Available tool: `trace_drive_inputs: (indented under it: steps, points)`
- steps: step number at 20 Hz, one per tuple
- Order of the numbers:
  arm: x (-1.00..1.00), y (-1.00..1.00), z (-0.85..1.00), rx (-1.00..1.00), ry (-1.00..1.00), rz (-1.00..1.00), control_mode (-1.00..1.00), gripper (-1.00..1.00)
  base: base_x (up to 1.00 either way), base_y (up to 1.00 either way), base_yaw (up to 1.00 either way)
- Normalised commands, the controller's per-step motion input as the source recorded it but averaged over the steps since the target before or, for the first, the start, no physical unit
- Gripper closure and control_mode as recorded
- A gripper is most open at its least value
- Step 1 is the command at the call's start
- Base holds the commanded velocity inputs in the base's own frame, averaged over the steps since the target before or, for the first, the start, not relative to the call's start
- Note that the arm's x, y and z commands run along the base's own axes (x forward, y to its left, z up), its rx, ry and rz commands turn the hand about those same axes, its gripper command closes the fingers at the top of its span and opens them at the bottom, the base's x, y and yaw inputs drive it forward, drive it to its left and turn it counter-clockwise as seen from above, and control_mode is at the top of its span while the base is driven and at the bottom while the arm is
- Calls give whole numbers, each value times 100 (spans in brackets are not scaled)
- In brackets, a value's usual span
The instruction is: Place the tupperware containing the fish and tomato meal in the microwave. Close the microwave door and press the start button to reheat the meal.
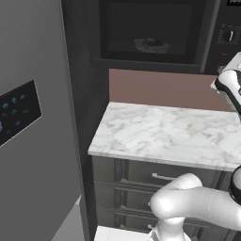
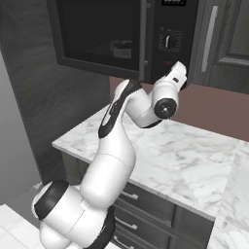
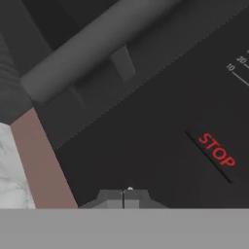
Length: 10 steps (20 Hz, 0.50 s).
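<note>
Tupperware [image 1: 151, 45] w/ the fish and tomato meal [image 1: 154, 43] sits inside the microwave [image 2: 121, 34], seen thru the dark glass of the microwave door [image 1: 149, 32], which is closed. Microwave hangs above a white marble counter [image 1: 164, 134] w/ reddish-brown backsplash [image 1: 160, 87], dark drawers [image 1: 155, 181] below, grey fridge [image 1: 33, 122] w/ blue display at left. Gripper [image 3: 124, 198] is closed, empty, fingertips together right at the black control panel [image 3: 160, 136], just beside the red STOP label [image 3: 217, 150]; can't tell if touching.
</note>
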Motion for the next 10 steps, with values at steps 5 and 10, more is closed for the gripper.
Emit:
trace_drive_inputs:
  steps: [5,10]
  points:
    - [62,-32,-8,3,5,0,-100,100,0,0,0]
    - [74,-36,-20,0,5,0,-100,100,0,0,0]
